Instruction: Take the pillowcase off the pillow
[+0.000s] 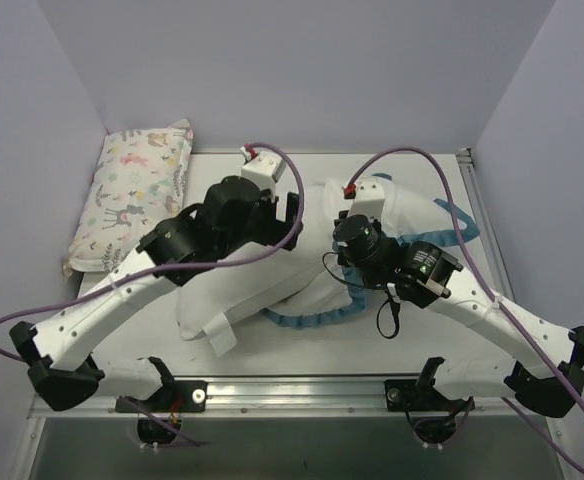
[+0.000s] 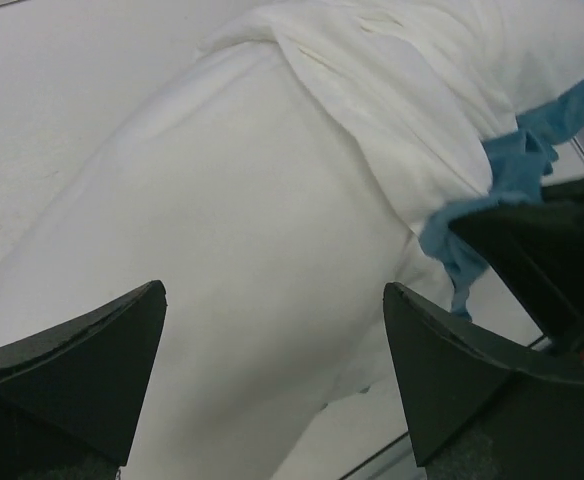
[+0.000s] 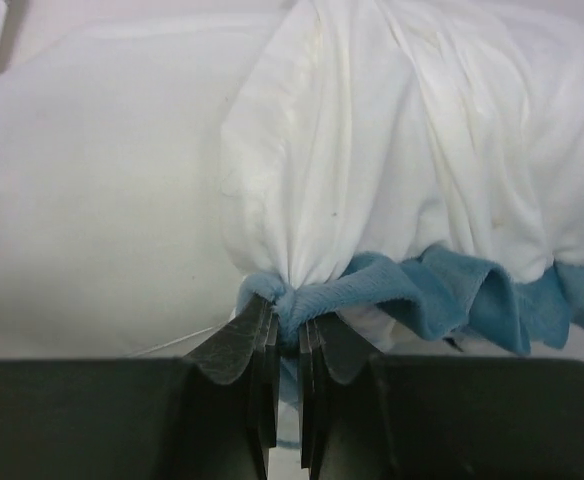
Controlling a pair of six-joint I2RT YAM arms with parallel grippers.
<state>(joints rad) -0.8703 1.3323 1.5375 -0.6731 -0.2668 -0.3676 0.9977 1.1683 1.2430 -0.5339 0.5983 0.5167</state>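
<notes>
- Far left, a pastel animal-print pillow [image 1: 137, 195] lies along the left edge of the table [image 1: 312, 355], well apart from the action.
- Next comes the left arm, reaching in over the middle. The left gripper [image 2: 272, 300] hangs just above the pillow, its dark fingers [image 2: 82, 360] spread wide with nothing between them, only white fabric showing in the gap.
- There's the pillow [image 1: 222, 300], plain white and soft, lying across the centre of the table. Its near-left end is bare and pokes out toward the arm bases.
- On to the pillowcase [image 3: 402, 150]: it sits bunched over the right part of the pillow, white inside turned outward and gathered into deep folds.
- Its teal-blue ruffled edge [image 3: 422, 290] runs along the open end. From above the ruffle shows as a blue fringe at the near side of the pillow and again at the far right.
- In the left wrist view the ruffle curls down beside the right arm's dark finger.
- And on the right, the right gripper [image 3: 284, 330] is clamped tight on the ruffle. The jaws are pressed almost together, with a pinch of teal fabric caught between them and the white cloth drawn into pleats just above.
</notes>
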